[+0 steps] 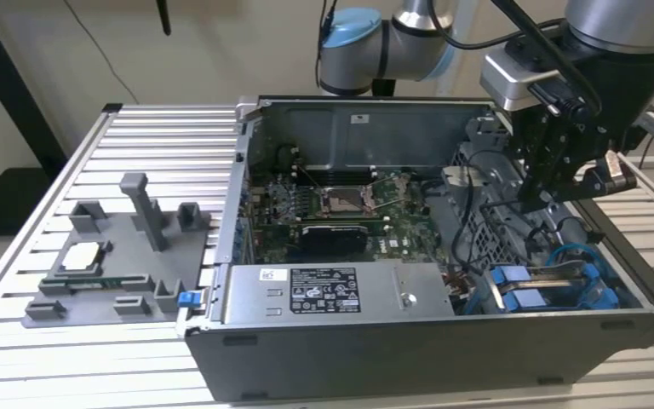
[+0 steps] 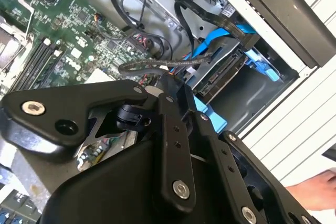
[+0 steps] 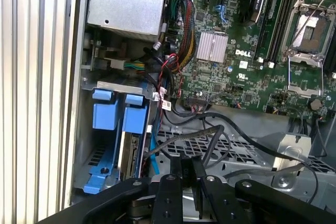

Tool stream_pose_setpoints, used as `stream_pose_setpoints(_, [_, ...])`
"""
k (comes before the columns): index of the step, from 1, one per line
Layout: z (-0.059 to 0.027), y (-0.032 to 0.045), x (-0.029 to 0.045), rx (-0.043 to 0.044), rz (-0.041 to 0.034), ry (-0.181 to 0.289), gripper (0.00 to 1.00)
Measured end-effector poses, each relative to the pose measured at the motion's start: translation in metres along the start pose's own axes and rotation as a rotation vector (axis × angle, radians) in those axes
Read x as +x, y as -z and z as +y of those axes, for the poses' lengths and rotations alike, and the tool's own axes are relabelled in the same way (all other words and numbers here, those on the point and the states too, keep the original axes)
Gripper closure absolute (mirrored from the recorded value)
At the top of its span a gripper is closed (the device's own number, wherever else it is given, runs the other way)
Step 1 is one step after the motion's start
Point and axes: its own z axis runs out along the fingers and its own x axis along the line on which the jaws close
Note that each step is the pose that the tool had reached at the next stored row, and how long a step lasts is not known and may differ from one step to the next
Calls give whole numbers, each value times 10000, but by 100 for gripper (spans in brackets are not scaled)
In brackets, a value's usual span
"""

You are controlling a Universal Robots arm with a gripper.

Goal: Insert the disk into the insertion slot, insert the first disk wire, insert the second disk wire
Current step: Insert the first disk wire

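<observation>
In the insertion slot [image 3: 98,155], the gripper [image 3: 187,165] partly hides the disk [image 3: 129,150].

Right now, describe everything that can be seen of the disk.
The disk stands on edge in the insertion slot, at a corner of the open case. In the first wrist view a narrow dark strip of it shows, looking like metal and circuit board, between the rails of its bright blue plastic frame, whose tab sits at the slot's mouth. A blue cable runs close beside it. Whether the cable is plugged into the disk cannot be told.
</observation>
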Motion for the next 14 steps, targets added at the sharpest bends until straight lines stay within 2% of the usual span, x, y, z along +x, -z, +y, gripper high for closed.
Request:
stream_pose_setpoints(6, [-5, -2, 1, -8, 0, 0, 100])
stream_pose_setpoints(11, [-40, -10, 18, -83, 12, -5, 100])
stream_pose_setpoints(14, [-70, -15, 51, -167, 2, -13, 100])
